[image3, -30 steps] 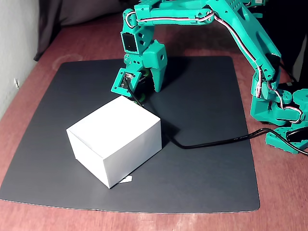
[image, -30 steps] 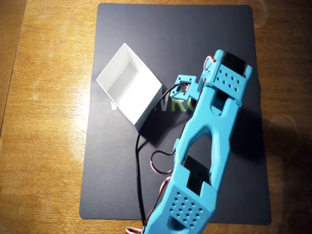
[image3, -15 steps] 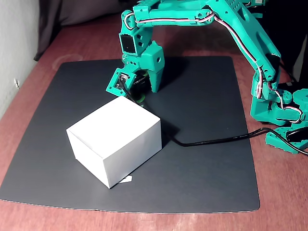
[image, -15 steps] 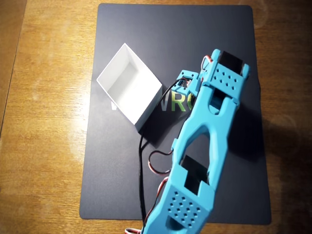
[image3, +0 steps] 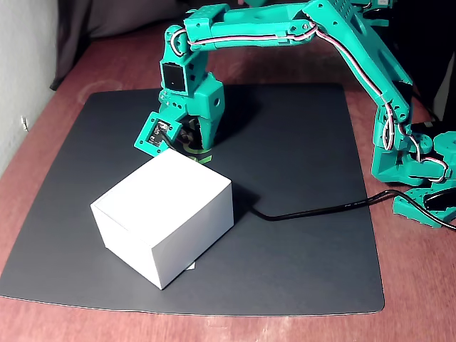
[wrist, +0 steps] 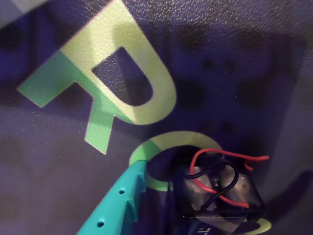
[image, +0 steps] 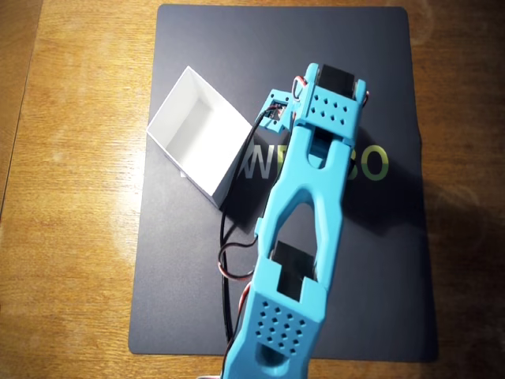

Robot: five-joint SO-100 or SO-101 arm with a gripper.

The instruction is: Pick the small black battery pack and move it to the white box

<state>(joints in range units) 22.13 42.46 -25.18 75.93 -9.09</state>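
In the wrist view the small black battery pack (wrist: 217, 198) sits low and right, its red and black wires curling upward, beside a teal finger (wrist: 122, 200). My gripper (image3: 192, 138) hangs just behind the white box (image3: 162, 214), open around the battery pack, which shows there only as a dark shape between the fingers. From overhead the box (image: 197, 130) lies open with a plain white inside, and the blue-looking arm (image: 308, 197) covers the gripper and pack, which are just right of the box's right corner.
A dark mat (image: 379, 276) with green letters (wrist: 117, 88) covers the wooden table (image: 71, 237). A black cable (image3: 320, 210) runs across the mat from the box's right side to the arm's base (image3: 420, 164) at the right edge.
The gripper has swung left and toward the box with the battery pack between its open fingers. The box has shifted slightly to the left.
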